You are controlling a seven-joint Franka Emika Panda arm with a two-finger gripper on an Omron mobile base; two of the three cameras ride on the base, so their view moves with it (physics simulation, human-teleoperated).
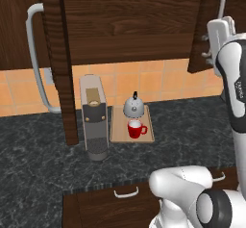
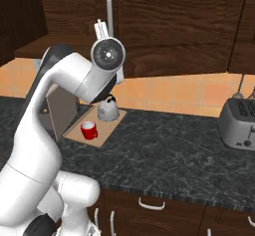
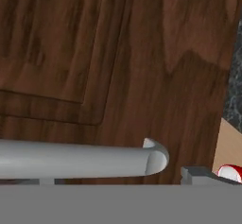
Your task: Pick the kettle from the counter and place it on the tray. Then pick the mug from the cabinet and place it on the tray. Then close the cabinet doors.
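Light: even, soft, moderately bright.
Shadows: faint beside the coffee machine [image 1: 93,119].
Glare: none.
Focus: sharp, slightly pixelated render.

The left cabinet door [image 1: 60,63] swings out over the counter [image 1: 43,145], its edge standing just at 9 o'clock of the coffee machine [image 1: 93,119] and blocking passage there. The right cabinet door [image 1: 211,25] also hangs open, with the arm's hand pressed close to its grey bar handle [image 3: 80,160]. The tray [image 1: 149,126], at 3 o'clock of the machine, carries the kettle [image 1: 134,106] and mug [image 1: 136,129]. Open counter lies at 3 o'clock of the tray, as far as the toaster [image 2: 240,123].
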